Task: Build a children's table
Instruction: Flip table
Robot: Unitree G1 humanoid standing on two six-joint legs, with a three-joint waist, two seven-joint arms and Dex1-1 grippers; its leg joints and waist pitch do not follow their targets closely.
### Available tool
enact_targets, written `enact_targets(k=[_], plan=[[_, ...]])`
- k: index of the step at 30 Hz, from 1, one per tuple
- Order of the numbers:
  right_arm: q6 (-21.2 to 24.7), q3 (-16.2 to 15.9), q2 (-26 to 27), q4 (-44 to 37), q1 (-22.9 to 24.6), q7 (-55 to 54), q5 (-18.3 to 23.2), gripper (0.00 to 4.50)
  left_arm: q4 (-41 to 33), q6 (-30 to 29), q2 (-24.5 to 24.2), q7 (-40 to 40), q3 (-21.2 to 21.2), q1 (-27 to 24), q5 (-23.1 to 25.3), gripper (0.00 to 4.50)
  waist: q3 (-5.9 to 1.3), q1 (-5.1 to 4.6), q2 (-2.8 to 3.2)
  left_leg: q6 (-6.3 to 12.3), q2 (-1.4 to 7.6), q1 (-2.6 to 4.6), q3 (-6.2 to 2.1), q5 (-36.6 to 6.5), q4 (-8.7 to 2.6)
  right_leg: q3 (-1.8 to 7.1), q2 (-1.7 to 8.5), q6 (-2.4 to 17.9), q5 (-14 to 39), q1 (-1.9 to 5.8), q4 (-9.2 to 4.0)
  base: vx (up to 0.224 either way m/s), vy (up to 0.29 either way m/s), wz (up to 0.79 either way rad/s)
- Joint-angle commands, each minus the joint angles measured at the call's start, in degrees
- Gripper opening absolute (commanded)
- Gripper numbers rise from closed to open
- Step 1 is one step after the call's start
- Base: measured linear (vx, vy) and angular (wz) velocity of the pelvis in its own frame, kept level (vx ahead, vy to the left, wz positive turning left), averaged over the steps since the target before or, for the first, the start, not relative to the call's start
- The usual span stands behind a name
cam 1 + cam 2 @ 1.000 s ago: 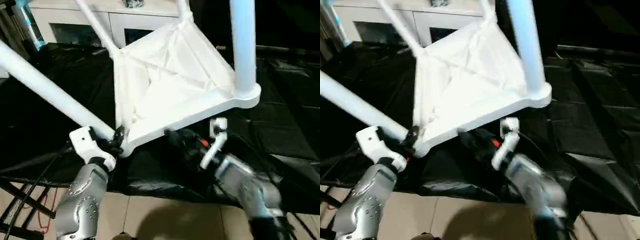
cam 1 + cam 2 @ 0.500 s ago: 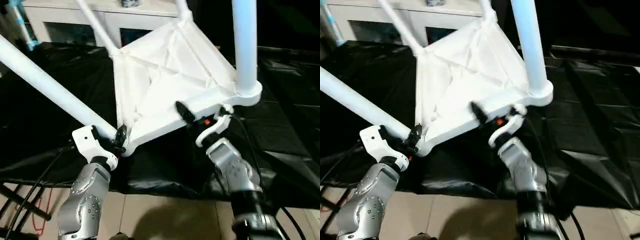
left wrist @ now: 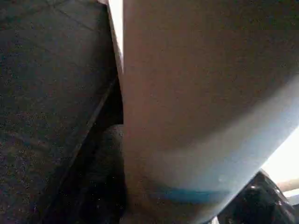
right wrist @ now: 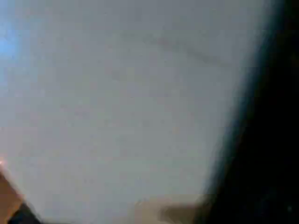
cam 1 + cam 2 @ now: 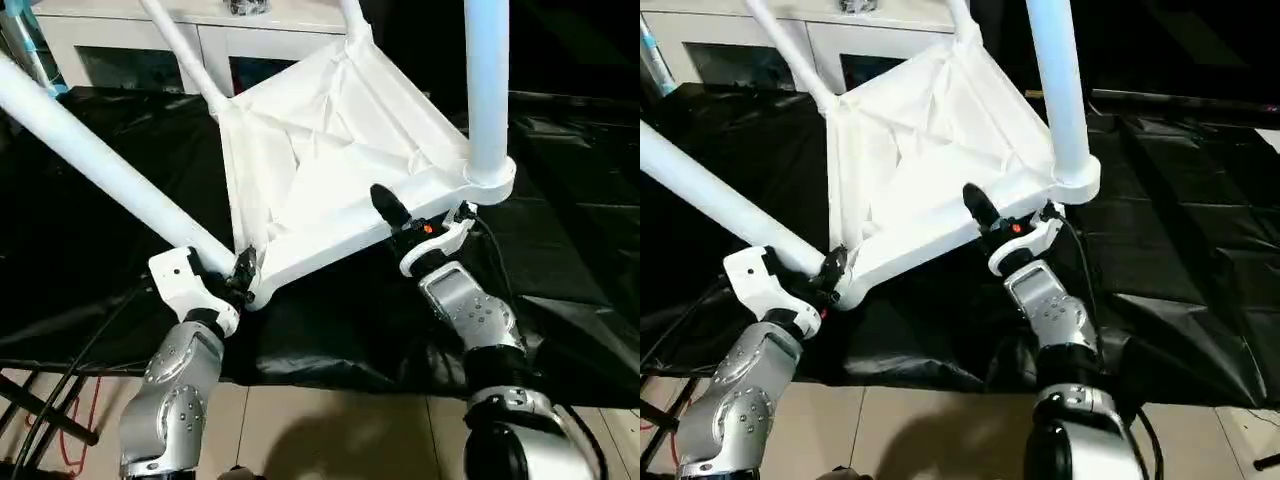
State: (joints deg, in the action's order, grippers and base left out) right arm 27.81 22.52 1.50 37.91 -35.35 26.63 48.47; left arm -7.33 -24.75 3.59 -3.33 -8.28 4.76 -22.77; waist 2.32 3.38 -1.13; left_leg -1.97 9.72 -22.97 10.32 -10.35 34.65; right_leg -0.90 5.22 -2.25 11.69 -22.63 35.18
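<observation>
Legs seated; table [image 5: 330, 150] upside down and tilted, held for turning upright. My left fingers [image 5: 238, 272] grip the near corner just below a slanting leg [image 5: 95, 160]. Right fingers [image 5: 405, 222] clamp the ribbed tabletop's edge beside the upright leg [image 5: 487, 90]. Next move, I judge: rotate both wrists together.

White tabletop [image 5: 330, 150] with ribbed underside, white tube legs [image 5: 100, 160], glossy black sheeting [image 5: 560, 200] beneath, silver forearms [image 5: 175, 390], black fingers [image 5: 388, 208], white cabinet [image 5: 130, 40], beige floor tiles [image 5: 330, 430].
</observation>
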Motion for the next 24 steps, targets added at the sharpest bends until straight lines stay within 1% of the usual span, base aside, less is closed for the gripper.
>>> enact_targets(k=[1,2,3,4,5,7,8,9,10,11,12,13,14,15,16,17,18,19,20,21,22,24], plan=[[2.2,-1.8,0.1,1.4,-0.8,0.7,-0.3,3.32,0.8,-1.5,2.4,-3.6,3.7,1.2,-3.2,2.25,-3.5,0.28,-0.36,1.75,2.74,1.37,-0.46,-6.5,-4.19,0.92,2.0,11.9,2.0,2.2,-3.46,0.0,0.0,0.0],[3.0,-1.7,-0.1,1.9,-0.9,1.5,0.0,3.2,1.1,-1.4,2.2,-3.7,3.9,1.5,-3.0,2.25,-3.51,0.26,-0.37,1.79,2.76,1.35,-0.45,-6.4,-4.19,0.92,2.02,12.0,1.8,2.19,-3.42,0.0,0.0,0.0],[2.7,-1.3,-0.2,2.2,-1.1,1.4,0.0,3.2,1.3,-1.2,2.1,-3.6,3.9,1.6,-2.8,2.25,-3.52,0.32,-0.32,1.87,2.79,1.39,-0.42,-6.5,-4.16,0.92,2.06,12.1,2.0,2.18,-3.45,0.0,0.0,0.0],[2.6,-1.2,-0.2,2.4,-1.1,1.3,0.0,3.1,1.3,-1.1,2.0,-3.6,3.9,1.6,-2.7,2.25,-3.55,0.31,-0.34,1.93,2.8,1.35,-0.39,-6.3,-4.13,0.93,2.07,12.2,1.8,2.18,-3.42,0.0,0.0,0.0],[2.0,-0.6,-0.2,2.9,-1.5,1.2,-0.1,2.94,1.8,-1.0,2.2,-4.2,3.5,1.8,-3.4,2.6,-3.52,0.35,-0.29,1.97,2.79,1.36,-0.35,-6.2,-4.14,0.91,2.08,12.4,1.9,2.13,-3.4,0.0,0.0,0.0],[1.6,-0.2,-0.2,3.2,-1.7,1.0,-0.2,2.81,1.8,-1.5,2.0,-4.5,3.4,1.8,-3.7,2.95,-3.48,0.35,-0.32,1.8,2.81,1.38,-0.32,-6.7,-4.19,0.91,2.08,12.4,2.8,2.08,-3.49,0.0,0.0,0.0],[0.8,0.5,-0.3,3.7,-2.1,0.5,-0.5,2.81,1.9,-1.8,1.9,-4.3,3.0,1.7,-3.6,2.95,-3.52,0.43,-0.1,1.36,2.82,1.54,-0.26,-6.9,-4.18,0.89,2.12,12.8,3.6,1.89,-3.47,0.0,0.0,0.0],[0.6,0.6,-0.4,3.7,-2.2,0.3,-0.7,2.7,1.8,-1.8,2.0,-3.9,2.8,1.6,-3.5,2.98,-3.51,0.39,-0.07,1.0,2.8,1.51,-0.26,-6.9,-4.2,0.87,2.07,13.0,3.7,1.86,-3.41,0.0,0.0,0.0],[0.5,0.7,-0.5,3.8,-2.3,0.4,-0.8,2.56,1.8,-1.7,2.1,-3.9,2.6,1.6,-3.5,3.07,-3.64,0.4,-0.07,0.7,2.8,1.51,-0.26,-6.5,-4.13,0.85,1.97,13.0,2.6,1.95,-3.32,0.0,0.0,0.0],[0.5,0.9,-0.5,3.8,-2.3,0.4,-0.7,2.48,1.8,-1.8,2.1,-3.9,2.5,1.6,-3.5,3.19,-3.66,0.34,0.05,0.97,2.82,1.41,-0.28,-6.0,-4.11,0.82,1.9,13.1,1.0,2.02,-3.22,0.0,0.0,0.0],[0.4,1.0,-0.5,3.8,-2.3,0.5,-0.6,2.44,1.8,-1.8,2.0,-4.0,2.5,1.5,-3.5,3.3,-3.7,0.34,-0.12,1.31,2.81,1.4,-0.21,-5.7,-4.05,0.82,1.87,13.0,0.2,2.1,-3.18,0.0,0.0,0.0],[-0.5,1.4,-0.7,3.7,-2.5,0.3,-0.8,2.44,1.6,-1.4,1.8,-3.9,1.8,1.4,-3.6,3.3,-3.78,0.4,0.03,1.57,2.75,1.35,-0.21,-5.1,-3.92,0.87,1.98,13.1,-0.8,2.18,-3.02,0.0,0.0,0.0],[-0.7,1.7,-0.8,3.5,-2.6,0.1,-0.6,2.31,1.3,-1.1,1.5,-3.9,1.4,1.2,-3.6,3.38,-3.89,0.51,0.1,2.73,2.69,1.27,-0.17,-3.2,-3.73,0.85,1.96,13.7,-3.4,2.22,-2.78,0.0,0.0,0.0],[-1.2,1.9,-1.0,2.7,-2.6,-0.5,-0.7,2.19,0.3,-0.6,1.1,-3.8,0.4,0.4,-4.0,3.46,-3.99,0.55,0.46,3.0,2.7,1.31,-0.19,-2.5,-3.63,0.81,1.96,13.9,-4.4,2.23,-2.68,0.0,0.0,0.0],[-1.5,1.9,-1.1,2.4,-2.6,-0.7,-0.9,2.12,-0.1,-0.5,0.9,-3.8,-0.1,0.1,-4.3,3.56,-3.87,0.4,0.43,3.26,2.72,1.32,-0.07,-2.6,-3.64,0.78,1.78,14.2,-5.0,2.11,-2.75,0.0,0.0,0.0],[-1.7,1.9,-1.1,2.3,-2.6,-0.7,-1.0,2.08,-0.2,-0.5,0.8,-3.8,-0.3,0.0,-4.4,3.66,-3.89,0.43,0.35,3.29,2.73,1.32,-0.08,-2.8,-3.63,0.77,1.84,14.4,-5.0,2.19,-2.68,0.0,0.0,0.0],[-1.9,2.3,-1.2,1.9,-2.6,-1.1,-0.9,2.06,-1.1,-0.7,0.4,-3.9,-0.8,-0.7,-4.8,3.73,-3.83,0.44,0.39,3.37,2.77,1.31,-0.06,-3.3,-3.69,0.78,1.87,14.6,-4.5,2.21,-2.74,0.0,0.0,0.0],[-2.5,2.7,-1.4,1.6,-2.7,-1.8,-1.2,2.04,-2.4,-1.1,-0.2,-4.2,-1.3,-2.0,-5.5,3.79,-3.78,0.46,0.79,3.1,2.83,1.39,-0.1,-3.9,-3.75,0.74,1.86,14.7,-3.6,2.13,-2.78,0.0,0.0,0.0],[-2.9,3.0,-1.7,1.3,-2.8,-2.2,-1.3,2.03,-3.7,-1.5,-0.9,-4.7,-1.6,-3.3,-6.1,3.87,-3.68,0.24,0.53,2.79,2.95,1.33,-0.1,-4.7,-3.9,0.71,1.8,14.7,-2.9,2.18,-2.86,0.0,0.0,0.0],[-3.2,3.5,-1.9,1.0,-2.9,-2.5,-1.3,2.03,-5.0,-1.9,-1.4,-5.2,-1.8,-4.7,-6.5,3.87,-3.7,0.32,0.65,2.62,2.92,1.42,-0.05,-5.1,-3.88,0.7,1.77,14.5,-2.3,2.12,-2.93,0.0,0.0,0.0],[-3.5,3.8,-2.1,0.8,-3.0,-3.0,-1.5,2.03,-6.1,-2.0,-1.9,-5.8,-1.9,-5.9,-6.8,4.02,-3.63,0.28,0.57,2.43,2.92,1.48,0.04,-5.8,-3.92,0.75,1.75,14.4,-1.1,2.01,-3.05,0.0,0.0,0.0],[-3.9,4.5,-2.8,-0.3,-3.0,-3.5,-1.5,2.03,-8.1,-2.0,-3.0,-6.9,-2.2,-8.5,-7.2,4.08,-3.58,0.3,0.68,2.13,3.0,1.5,-0.01,-6.4,-4.01,0.75,1.75,14.1,-0.2,2.01,-3.12,0.0,0.0,0.0]])
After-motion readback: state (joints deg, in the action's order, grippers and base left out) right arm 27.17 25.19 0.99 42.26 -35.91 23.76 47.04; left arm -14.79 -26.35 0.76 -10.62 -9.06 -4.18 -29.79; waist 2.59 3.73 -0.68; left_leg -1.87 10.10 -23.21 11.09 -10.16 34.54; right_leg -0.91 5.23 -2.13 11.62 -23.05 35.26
